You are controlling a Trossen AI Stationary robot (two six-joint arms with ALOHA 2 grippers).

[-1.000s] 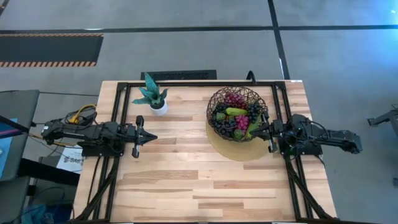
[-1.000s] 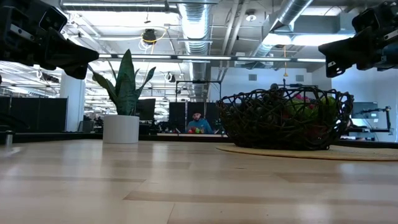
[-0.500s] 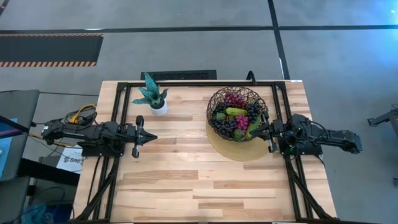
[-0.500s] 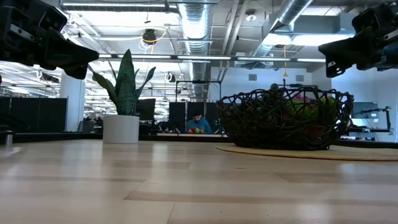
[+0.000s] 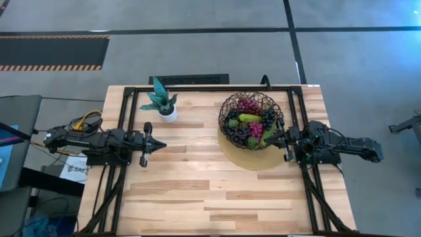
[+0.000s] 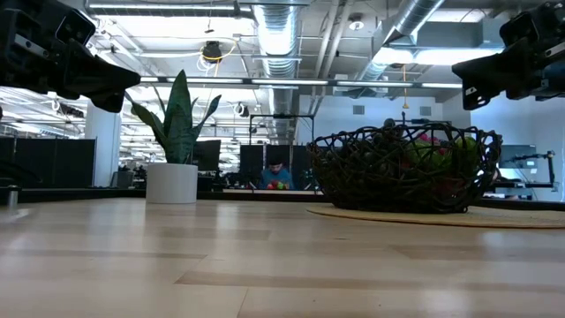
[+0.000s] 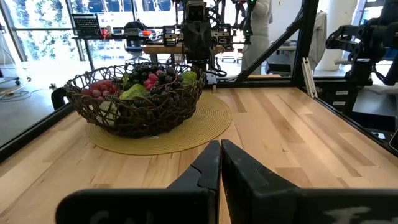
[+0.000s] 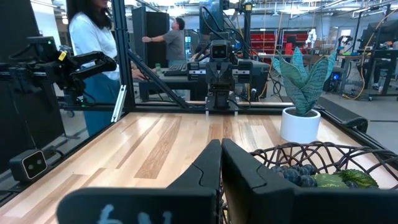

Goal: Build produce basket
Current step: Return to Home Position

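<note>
The dark brown wire basket (image 5: 251, 119) stands on a flat tan disc (image 5: 247, 157) at the table's far right. It holds the produce (image 5: 250, 125): magenta and dark grape bunches and green pieces, also visible in the left wrist view (image 7: 146, 84). My left gripper (image 5: 160, 145) is shut at the table's left edge, level, pointing toward the basket. My right gripper (image 5: 271, 139) is shut at the right edge, its tips just beside the basket's rim, above the disc. Neither holds anything.
A small potted green plant (image 5: 162, 103) in a white pot stands at the far left of the table. Bare wood lies across the middle and near side (image 5: 210, 191). A black frame (image 5: 197, 87) borders the table. People show in the room beyond (image 8: 93, 56).
</note>
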